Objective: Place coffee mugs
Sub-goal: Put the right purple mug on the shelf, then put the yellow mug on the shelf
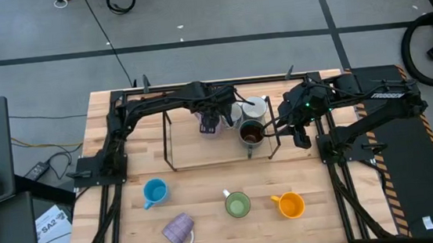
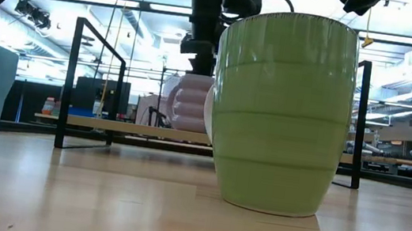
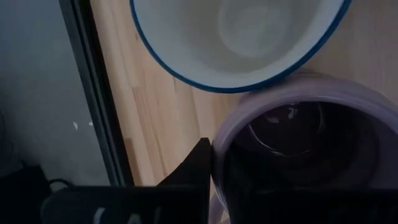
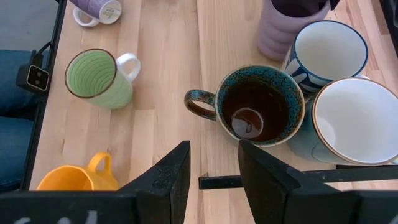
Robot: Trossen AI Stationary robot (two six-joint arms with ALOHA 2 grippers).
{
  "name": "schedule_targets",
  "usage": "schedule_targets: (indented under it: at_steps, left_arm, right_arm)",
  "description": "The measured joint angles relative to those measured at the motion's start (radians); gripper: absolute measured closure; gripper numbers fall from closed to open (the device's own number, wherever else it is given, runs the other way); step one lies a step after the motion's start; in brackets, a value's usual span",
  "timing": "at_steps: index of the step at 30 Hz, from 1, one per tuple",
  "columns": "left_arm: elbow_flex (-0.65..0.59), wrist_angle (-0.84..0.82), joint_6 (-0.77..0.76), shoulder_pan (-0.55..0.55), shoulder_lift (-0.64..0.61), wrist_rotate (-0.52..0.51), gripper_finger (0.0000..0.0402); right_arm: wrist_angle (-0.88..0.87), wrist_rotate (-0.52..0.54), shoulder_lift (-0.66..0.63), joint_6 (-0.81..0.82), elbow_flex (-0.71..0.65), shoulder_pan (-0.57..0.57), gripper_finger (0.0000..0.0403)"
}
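Your left gripper (image 1: 210,124), upper centre of the high view, is clamped on the lilac mug's (image 3: 298,149) rim, hard against the blue-rimmed white mug (image 3: 239,37); it already stands on the shelf, just release. Your right gripper (image 4: 213,171) hangs half-open, empty, to the right of the dark glazed mug (image 4: 258,106).

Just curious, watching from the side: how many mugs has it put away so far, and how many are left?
Three look placed in the black frame: the dark glazed mug, blue-patterned mug and pale teal mug. The left end effector is shut on a lilac mug beside them. Left outside: blue mug, second lilac mug, green mug, orange mug.
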Motion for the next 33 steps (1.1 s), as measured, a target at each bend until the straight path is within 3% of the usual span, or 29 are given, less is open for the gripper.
schedule_targets:
  at_steps: [22, 33]
  left_arm:
    - [-0.001, 0.008, 0.015, 0.001, 0.0, -0.004, 0.0358]
    - [0.0, 0.02, 0.014, 0.0, 0.0, -0.008, 0.0274]
  right_arm:
    - [0.0, 0.0, 0.0, 0.003, 0.0, 0.0, 0.0263]
    - [0.0, 0.0, 0.0, 0.003, 0.0, 0.0, 0.0263]
